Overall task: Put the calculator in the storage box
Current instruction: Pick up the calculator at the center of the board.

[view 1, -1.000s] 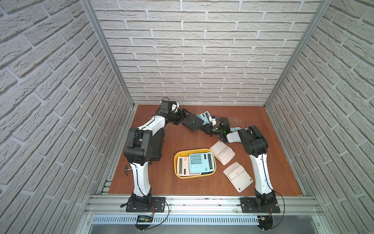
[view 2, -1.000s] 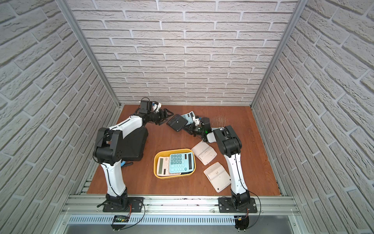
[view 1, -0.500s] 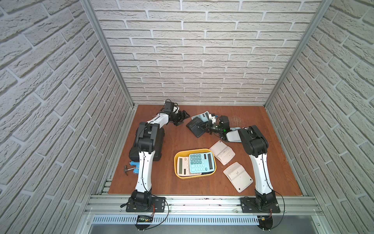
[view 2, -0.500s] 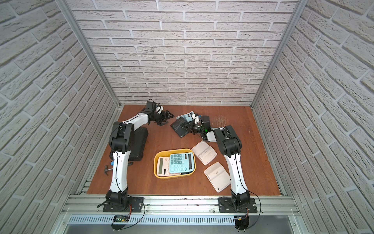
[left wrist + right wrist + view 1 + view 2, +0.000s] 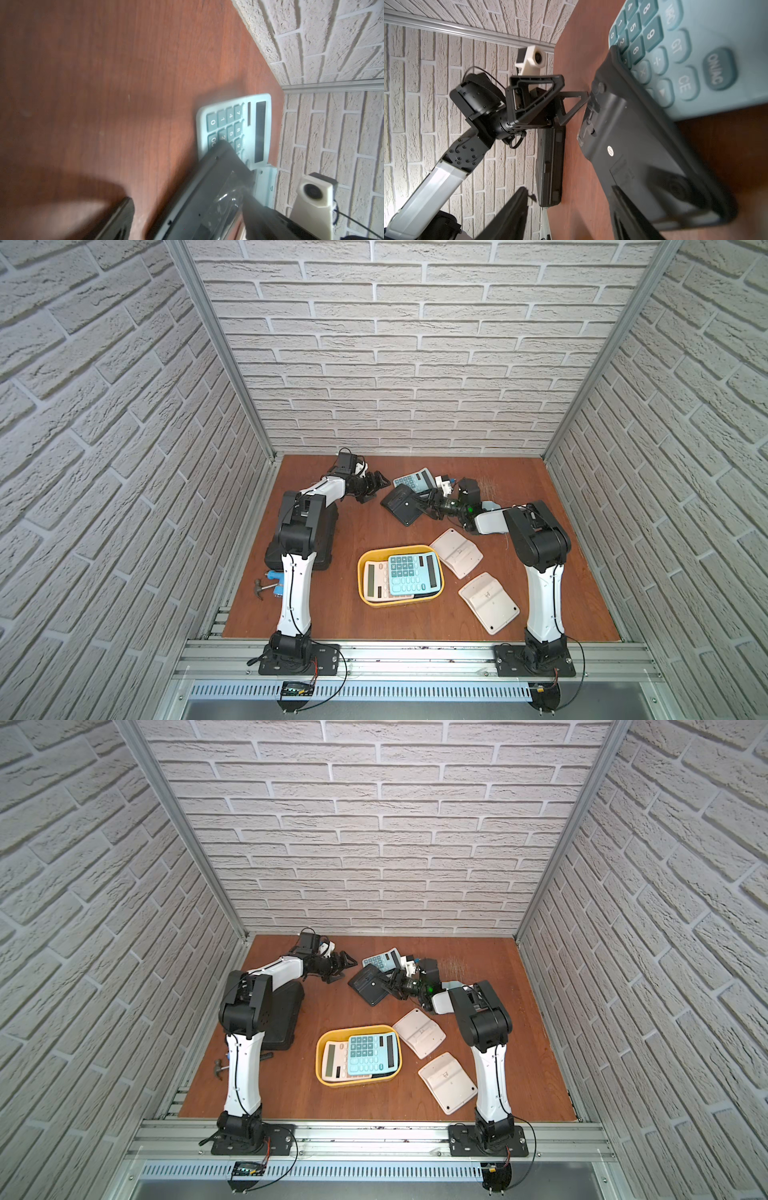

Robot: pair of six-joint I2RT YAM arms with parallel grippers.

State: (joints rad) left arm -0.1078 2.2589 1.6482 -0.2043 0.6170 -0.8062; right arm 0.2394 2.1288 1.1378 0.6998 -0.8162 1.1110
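Since a second ago the right gripper (image 5: 424, 508) has gone from shut to jaws parted. The left gripper (image 5: 376, 483) has come down lower beside the black calculator (image 5: 400, 506). The black calculator itself has slid a little nearer the front of the worktop (image 5: 540, 572).

At the right gripper, the wrist view shows one finger (image 5: 623, 199) over the near end of the black calculator and the other well off to the side, so nothing is clamped. The left gripper stands wide and empty, with one fingertip (image 5: 581, 98) just beside the calculator's far corner.

The black calculator lies back-up near the rear of the worktop. Its far edge is propped on a teal calculator (image 5: 413, 481) and covers some of that one's keys, so it sits tilted, not flat. It is a dark, flat slab showing screw holes, a small round sticker and a hatch outline; its keys are hidden.

Further out, the storage box (image 5: 360, 580) sits well apart at the front centre. It already holds a cream calculator (image 5: 374, 580) with a second teal calculator (image 5: 413, 574) lying across it. Two white calculators (image 5: 456, 552) (image 5: 489, 602) lie face-down beside the box on its right.

By my reading the task is partly done: two are stored and four are still out. The black one seems to be the piece in hand and is not yet gripped. It still has to be grasped, lifted off the teal one and carried to a box that looks nearly full
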